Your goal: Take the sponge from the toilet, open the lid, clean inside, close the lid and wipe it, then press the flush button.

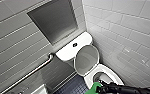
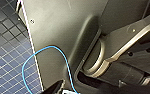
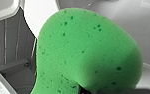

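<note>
Clamping the sponge (image 1: 95, 87), the right gripper (image 1: 102, 88) hangs over the near rim of the open bowl (image 1: 111, 71). Behind it the lid (image 1: 86, 58) stands raised against the tank (image 1: 66, 52), the flush button (image 1: 75, 45) dark on its top. Whether the left gripper (image 2: 58, 88) is wide or closed I cannot tell.

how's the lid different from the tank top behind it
The lid is oval and stands raised, its greyish inner face showing; the tank top is roughly rectangular and lies flat. The tank top carries the dark flush button; the lid is plain. Both are white.
</note>
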You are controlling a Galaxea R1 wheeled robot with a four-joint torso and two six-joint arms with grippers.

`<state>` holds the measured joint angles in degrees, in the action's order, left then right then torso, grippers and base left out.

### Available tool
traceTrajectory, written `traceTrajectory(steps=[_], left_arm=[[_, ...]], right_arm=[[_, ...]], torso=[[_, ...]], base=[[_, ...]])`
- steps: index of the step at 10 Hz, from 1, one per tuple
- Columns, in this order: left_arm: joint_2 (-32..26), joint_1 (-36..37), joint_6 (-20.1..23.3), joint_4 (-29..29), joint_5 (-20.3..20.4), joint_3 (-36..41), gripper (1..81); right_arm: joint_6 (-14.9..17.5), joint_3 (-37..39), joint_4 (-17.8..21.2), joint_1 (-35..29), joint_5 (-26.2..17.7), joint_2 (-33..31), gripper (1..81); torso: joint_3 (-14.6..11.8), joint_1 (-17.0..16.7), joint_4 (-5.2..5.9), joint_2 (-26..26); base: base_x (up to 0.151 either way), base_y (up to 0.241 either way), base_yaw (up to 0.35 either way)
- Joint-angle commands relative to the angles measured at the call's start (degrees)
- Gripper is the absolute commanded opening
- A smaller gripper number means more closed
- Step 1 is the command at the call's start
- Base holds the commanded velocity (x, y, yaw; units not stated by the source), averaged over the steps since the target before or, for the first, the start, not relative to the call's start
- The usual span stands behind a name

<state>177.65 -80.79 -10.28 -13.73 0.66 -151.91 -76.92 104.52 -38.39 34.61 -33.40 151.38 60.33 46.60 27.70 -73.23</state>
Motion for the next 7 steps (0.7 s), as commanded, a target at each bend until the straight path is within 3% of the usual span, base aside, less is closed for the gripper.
traceTrajectory(steps=[1,7], left_arm=[[-0.9,-0.9,0.4,-0.2,-4.6,-0.2,81.1],[-0.9,-1.1,0.4,-0.1,-4.6,-0.2,81.1]], right_arm=[[0.2,-4.4,-0.5,-3.9,-5.7,-3.2,1.0],[-0.2,-16.3,-0.7,-1.5,-7.3,-15.2,1.0]], torso=[[0.0,0.0,0.00,0.0],[0.0,0.0,0.00,0.0]], base=[[0.000,0.000,0.000],[0.000,0.000,0.000]])
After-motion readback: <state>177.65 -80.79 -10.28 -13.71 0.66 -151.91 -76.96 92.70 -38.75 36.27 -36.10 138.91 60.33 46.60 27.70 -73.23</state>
